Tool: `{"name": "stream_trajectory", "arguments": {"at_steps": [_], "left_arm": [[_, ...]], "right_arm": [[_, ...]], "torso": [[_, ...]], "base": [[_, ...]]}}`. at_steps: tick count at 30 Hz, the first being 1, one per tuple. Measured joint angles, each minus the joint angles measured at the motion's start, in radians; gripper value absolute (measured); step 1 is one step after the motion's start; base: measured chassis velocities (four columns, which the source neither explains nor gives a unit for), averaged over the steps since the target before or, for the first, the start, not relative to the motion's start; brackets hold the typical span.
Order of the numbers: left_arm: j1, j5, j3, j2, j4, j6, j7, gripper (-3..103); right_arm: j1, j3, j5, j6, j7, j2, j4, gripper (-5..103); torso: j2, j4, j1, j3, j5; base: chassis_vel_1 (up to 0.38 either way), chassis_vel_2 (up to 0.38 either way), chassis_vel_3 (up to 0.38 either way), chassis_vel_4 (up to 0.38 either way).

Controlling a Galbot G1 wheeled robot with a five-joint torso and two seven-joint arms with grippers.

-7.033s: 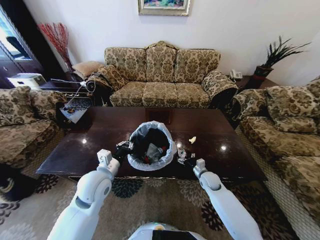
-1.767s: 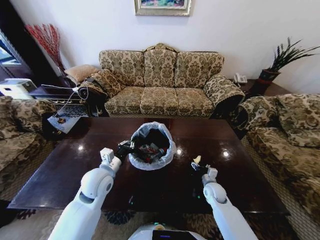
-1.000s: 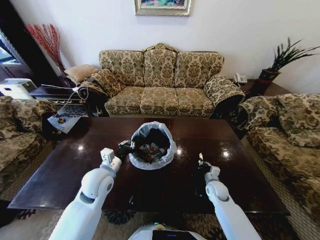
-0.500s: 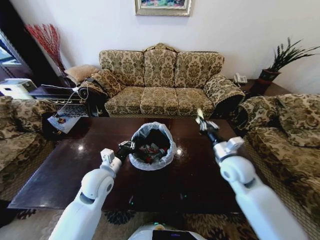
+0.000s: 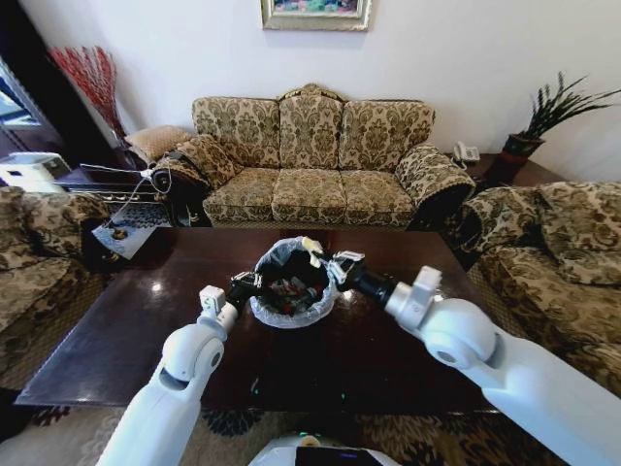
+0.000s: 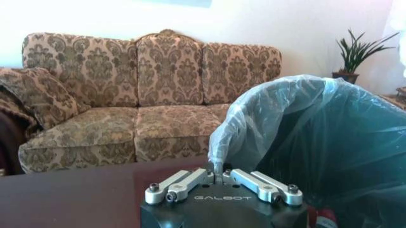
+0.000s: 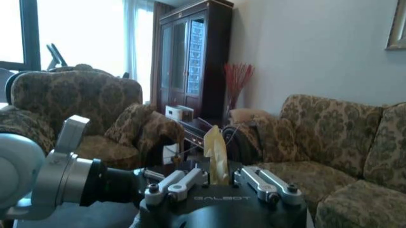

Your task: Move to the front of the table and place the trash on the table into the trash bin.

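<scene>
One trash bin (image 5: 291,283) stands on one table (image 5: 146,330), with two grippers at it, the left gripper (image 5: 243,285) and the right gripper (image 5: 325,260). One yellowish scrap (image 7: 214,154) is held. Three sofas surround the table: far sofa (image 5: 310,160), left sofa (image 5: 39,243) and right sofa (image 5: 553,243).

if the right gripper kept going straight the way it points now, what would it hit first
Probably the side table or sofa arm beyond the left gripper, shut on the ruffled bag rim of the small round black trash bin. The right gripper holds a yellowish scrap above that bin. Depth is unclear.

Glossy white rounded arms, black wrists; each gripper (image 6: 219,178) has silver screwed links and "GALBOT" lettering.
</scene>
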Motion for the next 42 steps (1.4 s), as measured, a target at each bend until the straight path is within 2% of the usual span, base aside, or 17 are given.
{"name": "stream_trajectory", "arguments": {"at_steps": [2,4,5,7,8,10,11,13,14,16,17,19,20,22,26,33,42], "left_arm": [[0.002,0.0,0.0,-0.003,0.0,0.001,0.001,1],[0.004,0.001,0.001,-0.007,0.0,0.003,0.002,1],[0.004,0.001,0.001,-0.008,0.002,0.003,0.003,1],[0.003,0.003,0.001,-0.01,0.007,0.003,0.004,1],[0.003,0.003,0.001,-0.01,0.007,0.003,0.004,1],[0.002,0.005,0.002,-0.014,0.011,0.003,0.005,1],[0.002,0.005,0.002,-0.014,0.011,0.003,0.005,1],[0.002,0.006,0.0,-0.015,0.012,0.003,0.005,1],[0.002,0.006,0.0,-0.015,0.012,0.003,0.005,1],[0.004,0.006,-0.005,-0.014,0.012,0.004,0.006,1],[0.005,0.006,-0.008,-0.013,0.011,0.003,0.005,1],[0.008,0.006,-0.012,-0.011,0.011,0.004,0.005,1],[0.008,0.006,-0.012,-0.011,0.011,0.004,0.005,1],[0.009,0.006,-0.014,-0.01,0.011,0.004,0.005,1],[0.007,0.006,-0.011,-0.015,0.011,0.004,0.005,1],[0.015,0.009,-0.015,-0.02,0.0,0.003,0.005,1],[0.023,0.008,-0.028,-0.017,-0.005,0.003,0.004,1]], "right_arm": [[0.006,-0.009,-0.008,-0.006,0.001,0.004,-0.004,18],[0.009,-0.017,-0.031,-0.01,0.001,0.012,-0.02,29],[0.009,-0.018,-0.041,-0.01,-0.001,0.017,-0.029,29],[0.008,-0.018,-0.052,-0.01,-0.004,0.025,-0.042,40],[0.008,-0.018,-0.052,-0.01,-0.004,0.025,-0.042,40],[0.007,-0.018,-0.059,-0.009,-0.005,0.034,-0.051,51],[0.007,-0.018,-0.059,-0.009,-0.005,0.034,-0.051,51],[0.009,-0.011,-0.063,-0.001,-0.003,0.043,-0.055,61],[0.009,-0.011,-0.063,-0.001,-0.003,0.043,-0.055,61],[-0.005,0.021,-0.063,0.004,0.012,0.05,-0.045,73],[-0.022,0.046,-0.063,0.004,0.015,0.05,-0.034,73],[-0.069,0.094,-0.07,-0.004,0.014,0.044,-0.007,83],[-0.069,0.094,-0.07,-0.004,0.014,0.044,-0.007,83],[-0.104,0.118,-0.081,-0.006,0.019,0.035,0.017,94],[-0.118,0.132,-0.086,-0.01,0.028,0.026,0.039,99],[-0.178,0.206,-0.082,-0.025,0.033,0.002,0.097,100],[-0.185,0.248,-0.054,-0.031,0.079,-0.009,0.163,100]], "torso": [[0.0,0.0,0.0,0.0,0.0],[0.0,0.0,0.0,0.0,0.0],[0.0,0.0,0.0,0.0,0.0],[0.0,0.0,0.0,0.0,0.0001],[0.0,0.0,0.0,0.0,0.0001],[0.0,0.0,0.0,0.0,0.0],[0.0,0.0,0.0,0.0,0.0],[0.0,0.0,0.0,0.0,-0.0001],[0.0,0.0,0.0,0.0,-0.0001],[0.0,0.0002,0.0,0.0,0.0],[0.0,0.0001,0.0,0.0,0.0001],[0.0,0.0,0.0,0.0,-0.0001],[0.0,0.0,0.0,0.0,-0.0001],[0.0,-0.0001,0.0,0.0,0.0001],[0.0,-0.0001,0.0,0.0,0.0002],[0.0,-0.0002,0.0,0.0,0.0002],[0.0,0.0,0.0,0.0,-0.0006]], "base": [[0.0,0.0,0.0,0.0],[0.0,0.0,0.0,0.0],[0.0,0.0,0.0,0.0],[0.0,0.0,0.0,0.0],[0.0,0.0,0.0,0.0],[0.0,0.0,0.0,0.0],[0.0,0.0,0.0,0.0],[0.0,0.0,0.0,0.0],[0.0,0.0,0.0,0.0],[0.0,0.0,0.0,0.0],[0.0,0.0,0.0,0.0],[0.0,0.0,0.0,0.0],[0.0,0.0,0.0,0.0],[0.0,0.0,0.0,0.0],[0.0,0.0,0.0,0.0],[0.09,0.008,-0.114,0.001],[0.328,-0.031,-0.348,0.031]]}}
